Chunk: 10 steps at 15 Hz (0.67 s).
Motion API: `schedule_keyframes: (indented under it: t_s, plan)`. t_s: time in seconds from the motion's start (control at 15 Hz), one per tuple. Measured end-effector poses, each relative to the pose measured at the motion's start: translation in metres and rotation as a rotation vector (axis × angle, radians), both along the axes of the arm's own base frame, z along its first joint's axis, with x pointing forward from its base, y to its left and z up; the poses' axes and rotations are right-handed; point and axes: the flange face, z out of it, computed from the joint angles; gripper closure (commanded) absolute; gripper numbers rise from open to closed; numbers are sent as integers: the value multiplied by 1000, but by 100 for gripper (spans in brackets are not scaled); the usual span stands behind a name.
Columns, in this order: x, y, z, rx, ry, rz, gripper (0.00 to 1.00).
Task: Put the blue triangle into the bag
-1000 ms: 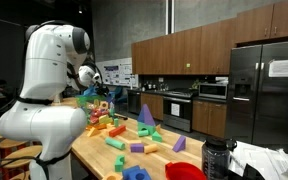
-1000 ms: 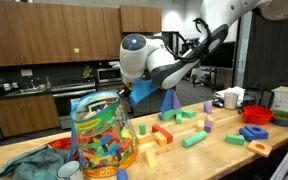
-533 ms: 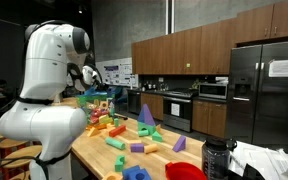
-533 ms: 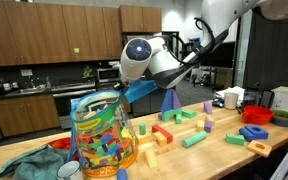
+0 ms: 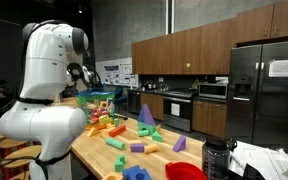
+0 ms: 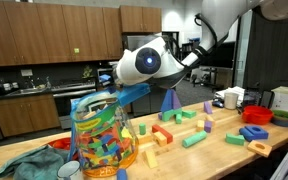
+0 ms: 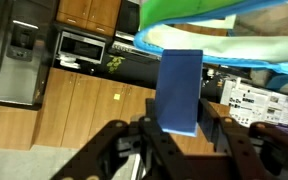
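The blue triangle (image 7: 180, 88) shows in the wrist view as a flat blue slab standing between my two fingers. My gripper (image 7: 181, 122) is shut on its lower end. In an exterior view the blue triangle (image 6: 135, 93) juts out, tilted, just above the open mouth of the bag (image 6: 101, 135), a clear bag full of coloured blocks at the table's near left. The bag's green and blue rim (image 7: 212, 18) fills the top of the wrist view. In an exterior view the robot's white body hides my gripper, but the blue triangle still shows above the bag (image 5: 96, 99).
Several loose blocks lie across the wooden table (image 6: 216, 156). A tall blue cone (image 6: 170, 100), a red bowl (image 6: 257, 115), a white mug (image 6: 232, 98) and a teal cloth (image 6: 24, 160) stand on it. Cabinets and a fridge (image 5: 267, 85) line the back.
The wrist has swung towards the bag. It carried the blue triangle from beside the bag's rim to above its mouth. The grip has not changed.
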Motion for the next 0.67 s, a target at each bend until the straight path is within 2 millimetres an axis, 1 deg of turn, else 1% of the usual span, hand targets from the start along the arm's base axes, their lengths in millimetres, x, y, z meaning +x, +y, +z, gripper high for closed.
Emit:
schedule_keyframes:
  t_s: [0.2,0.27,0.4,0.53,0.67]
  plan:
    - [-12,12,-1,12,1,77,79]
    - [-15,14,-4,13,14,88,31]
    - [-15,12,-9,12,40,93,30]
    - [-12,6,-14,7,70,84,19]
    - [-8,0,-17,2,93,70,6]
